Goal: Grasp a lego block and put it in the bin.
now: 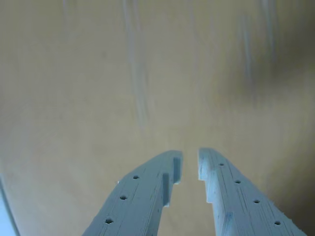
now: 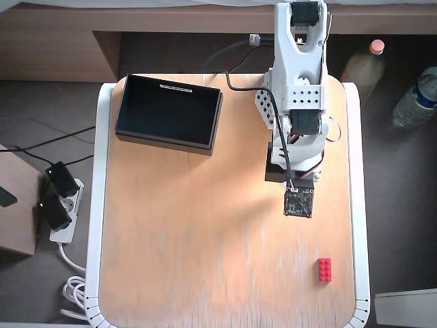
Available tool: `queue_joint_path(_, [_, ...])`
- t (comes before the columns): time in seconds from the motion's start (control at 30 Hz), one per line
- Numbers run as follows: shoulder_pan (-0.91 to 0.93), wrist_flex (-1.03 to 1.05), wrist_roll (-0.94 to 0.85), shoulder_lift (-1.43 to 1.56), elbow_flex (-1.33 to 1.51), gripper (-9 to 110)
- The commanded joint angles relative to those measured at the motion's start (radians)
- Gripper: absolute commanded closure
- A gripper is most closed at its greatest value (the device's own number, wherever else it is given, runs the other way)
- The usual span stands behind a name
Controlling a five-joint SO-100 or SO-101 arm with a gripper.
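The lego block (image 2: pixel 325 270) at the lower right of the overhead view is bright red. The bin (image 2: pixel 168 113) at the upper left is black with a thin white mark on its rim. The table (image 2: pixel 205 239) is light orange-brown wood with a white edge. The arm (image 2: pixel 298 82) is white, and the gripper (image 1: pixel 190 160) fingers in the wrist view are pale grey-blue.

A wooden table (image 2: pixel 205 239) with a white rim is filling the overhead view beneath the jaws. Far left of the jaws, a power strip (image 2: pixel 60 212) is lying on the floor. Up and right of them, two bottles (image 2: pixel 362 65) (image 2: pixel 415 99) are standing.
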Motion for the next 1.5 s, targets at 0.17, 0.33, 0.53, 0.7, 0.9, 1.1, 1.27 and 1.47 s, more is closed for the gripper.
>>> queue_joint_path(0.17, [-0.041, -0.031, 0.026, -0.261, -0.407, 100])
queue_joint_path(0.33, [-0.081, -0.029, -0.028, -0.396, -0.537, 96])
queue_joint_path(0.53, [-0.132, -0.029, -0.095, -0.522, -0.657, 89])
queue_joint_path(0.7, [-0.15, -0.031, -0.13, -0.618, -0.756, 83])
queue_joint_path(0.9, [-0.146, -0.078, -0.129, -0.724, -0.807, 80])
queue_joint_path(1.1, [-0.143, -0.173, -0.121, -0.824, -0.811, 80])
queue_joint_path(1.27, [-0.143, -0.206, -0.127, -0.907, -0.857, 80])
queue_joint_path(1.47, [-0.143, -0.215, -0.147, -0.996, -0.951, 80])
